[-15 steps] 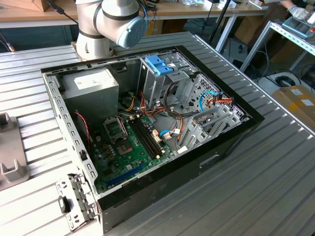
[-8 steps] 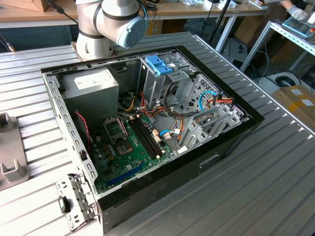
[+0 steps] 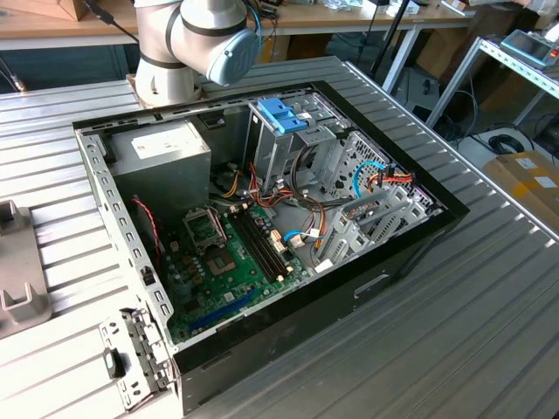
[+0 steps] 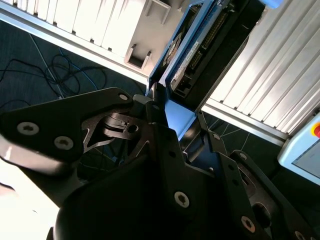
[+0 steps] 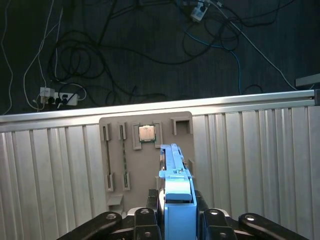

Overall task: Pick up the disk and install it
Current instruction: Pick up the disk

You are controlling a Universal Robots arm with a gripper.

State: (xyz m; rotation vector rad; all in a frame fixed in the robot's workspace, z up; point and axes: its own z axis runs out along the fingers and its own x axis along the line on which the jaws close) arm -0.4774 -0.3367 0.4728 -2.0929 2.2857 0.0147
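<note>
The gripper (image 5: 178, 210) is clamping the disk (image 5: 172, 165) by its near end (jaws closed against both sides). The disk is standing on edge, its long axis running straight out from the gripper, over the grey tray (image 5: 142, 170).

There is one robot arm (image 3: 196, 39), one gripper (image 5: 178, 220) and one disk (image 5: 175, 175). One open computer case (image 3: 349, 301) contains one power-supply box (image 3: 162, 157), one blue latch (image 3: 281, 115) and one motherboard (image 3: 236, 253). One grey fixture plate (image 5: 145, 170) bears one processor chip (image 5: 146, 133).
</note>
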